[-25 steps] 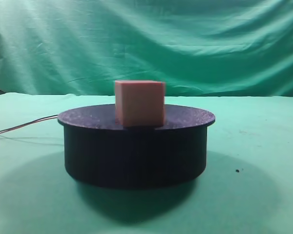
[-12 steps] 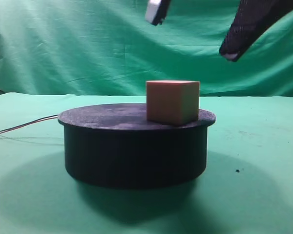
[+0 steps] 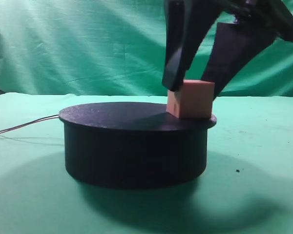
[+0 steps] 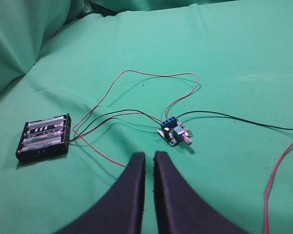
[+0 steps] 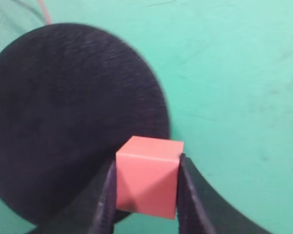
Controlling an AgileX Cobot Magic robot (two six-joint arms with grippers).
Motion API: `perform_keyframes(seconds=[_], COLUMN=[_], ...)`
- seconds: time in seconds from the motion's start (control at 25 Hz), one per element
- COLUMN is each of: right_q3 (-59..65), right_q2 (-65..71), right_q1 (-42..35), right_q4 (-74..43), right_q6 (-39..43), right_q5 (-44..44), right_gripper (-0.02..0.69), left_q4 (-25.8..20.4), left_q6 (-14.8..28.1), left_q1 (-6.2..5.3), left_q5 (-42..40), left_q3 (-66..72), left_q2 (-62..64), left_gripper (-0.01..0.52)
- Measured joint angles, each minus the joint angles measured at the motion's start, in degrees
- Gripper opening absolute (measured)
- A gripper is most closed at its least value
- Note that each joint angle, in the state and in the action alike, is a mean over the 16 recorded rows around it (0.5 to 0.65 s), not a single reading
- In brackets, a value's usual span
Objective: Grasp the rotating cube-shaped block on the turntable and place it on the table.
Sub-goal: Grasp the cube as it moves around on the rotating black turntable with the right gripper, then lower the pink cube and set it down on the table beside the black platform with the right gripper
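Note:
The salmon cube-shaped block (image 3: pixel 191 101) stands at the right rim of the black turntable (image 3: pixel 132 146). My right gripper (image 3: pixel 191 91) has come down over it, one dark finger on each side. In the right wrist view both fingers press the block's (image 5: pixel 147 178) side faces, so the right gripper (image 5: pixel 146 163) is shut on it, with the turntable's (image 5: pixel 63 107) edge just behind. My left gripper (image 4: pixel 149 156) hovers shut over the green table (image 4: pixel 234 58), away from the turntable and holding nothing.
Thin wires (image 3: pixel 24 126) trail left from the turntable. Under my left gripper lie a black battery holder (image 4: pixel 44 136), a small blue circuit board (image 4: pixel 173 131) and a loose red wire (image 4: pixel 276 180). A green backdrop (image 3: pixel 88 44) hangs behind the table (image 3: pixel 254 156).
The block rode the turntable from the middle to the right rim. My right gripper came down from above, wide open half a second ago, and closed on the block.

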Motion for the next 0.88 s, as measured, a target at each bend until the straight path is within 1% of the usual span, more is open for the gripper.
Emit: perform_keyframes(seconds=[0.16, 0.36, 0.48, 0.72, 0.8, 0.88], right_q3=[1.45, 5.20, 7.78, 10.22, 9.88, 9.38], right_q2=[-1.20, -1.86, -1.54, -1.42, -2.30, -3.92], right_q1=[-2.43, -4.98, -5.74, -5.90, -5.90, -5.90], right_q4=[-3.11, -3.30, -2.35, -0.70, -0.69, -0.98], right_q6=[1.80, 2.01, 1.57, 1.12, 1.24, 1.57], right_q5=[0.87, -0.58, -2.55, -4.78, -4.16, -3.04], right_gripper=[0.228, 0.232, 0.264, 0.367, 0.375, 0.363], left_q4=[0.00, 0.00, 0.00, 0.00, 0.00, 0.00], left_q6=[0.00, 0.00, 0.00, 0.00, 0.00, 0.00], left_q1=[0.00, 0.00, 0.00, 0.00, 0.00, 0.00], left_q5=[0.00, 0.00, 0.00, 0.00, 0.00, 0.00], left_q3=[0.00, 0.00, 0.00, 0.00, 0.00, 0.00], left_q2=[0.00, 0.00, 0.00, 0.00, 0.00, 0.00], left_gripper=[0.000, 0.000, 0.000, 0.000, 0.000, 0.000])
